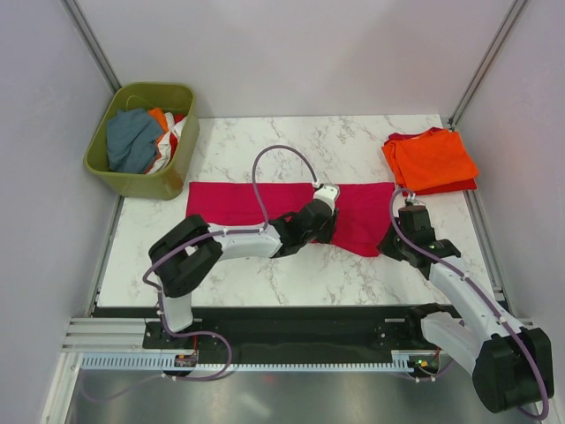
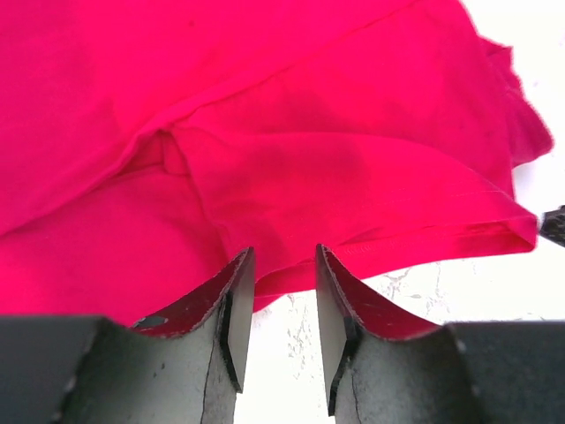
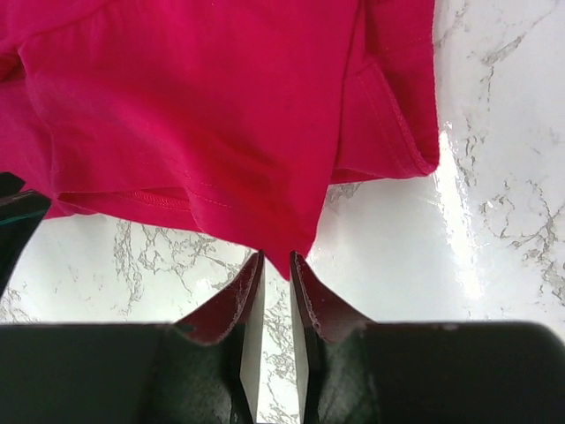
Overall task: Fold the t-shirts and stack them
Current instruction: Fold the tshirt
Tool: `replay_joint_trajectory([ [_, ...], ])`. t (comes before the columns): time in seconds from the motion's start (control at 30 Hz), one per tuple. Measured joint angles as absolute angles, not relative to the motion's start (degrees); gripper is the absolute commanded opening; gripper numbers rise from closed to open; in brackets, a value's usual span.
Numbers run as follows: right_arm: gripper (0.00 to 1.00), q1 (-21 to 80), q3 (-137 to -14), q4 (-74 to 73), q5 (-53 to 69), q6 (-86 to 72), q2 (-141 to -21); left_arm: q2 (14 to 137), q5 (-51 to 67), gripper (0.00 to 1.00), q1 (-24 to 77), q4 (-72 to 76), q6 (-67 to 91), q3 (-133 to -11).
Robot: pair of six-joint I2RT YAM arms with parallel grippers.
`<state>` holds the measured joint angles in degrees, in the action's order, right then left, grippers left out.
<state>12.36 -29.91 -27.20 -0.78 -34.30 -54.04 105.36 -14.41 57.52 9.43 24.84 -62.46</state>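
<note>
A magenta-pink t-shirt [image 1: 238, 201] lies spread across the middle of the marble table. My left gripper [image 1: 305, 243] is low over the shirt's near edge. In the left wrist view the gripper [image 2: 284, 252] is open, the shirt's hem [image 2: 353, 256] is just beyond its tips, and bare marble shows between the fingers. My right gripper [image 1: 388, 250] is at the shirt's near right corner. In the right wrist view the gripper [image 3: 275, 256] has a narrow gap and the cloth corner [image 3: 281, 252] ends at its tips. A folded orange t-shirt [image 1: 433, 159] lies on a red one [image 1: 399, 139] at the back right.
An olive-green basket [image 1: 132, 184] stands at the back left, on the table's corner. It holds grey-blue cloth [image 1: 132, 141] and some orange and white cloth. Grey walls close in both sides. The table's near edge [image 1: 291, 305] runs just before the arm bases.
</note>
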Motion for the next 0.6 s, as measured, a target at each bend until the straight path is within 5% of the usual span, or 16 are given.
replay_joint_trajectory([
  [0.33,0.38,12.4,-31.5,-28.0,-2.9,-34.8,-52.2,111.0,-13.2,0.38,57.1,1.8,26.2,-68.7],
  [0.53,0.43,12.4,-33.0,-28.4,-4.9,-35.2,-49.2,111.8,-12.7,0.26,56.5,-1.5,27.1,-69.8],
  [0.6,0.43,12.4,-33.3,-28.4,-5.5,-35.2,-48.6,112.1,-12.0,0.15,56.2,-2.0,27.6,-70.0],
])
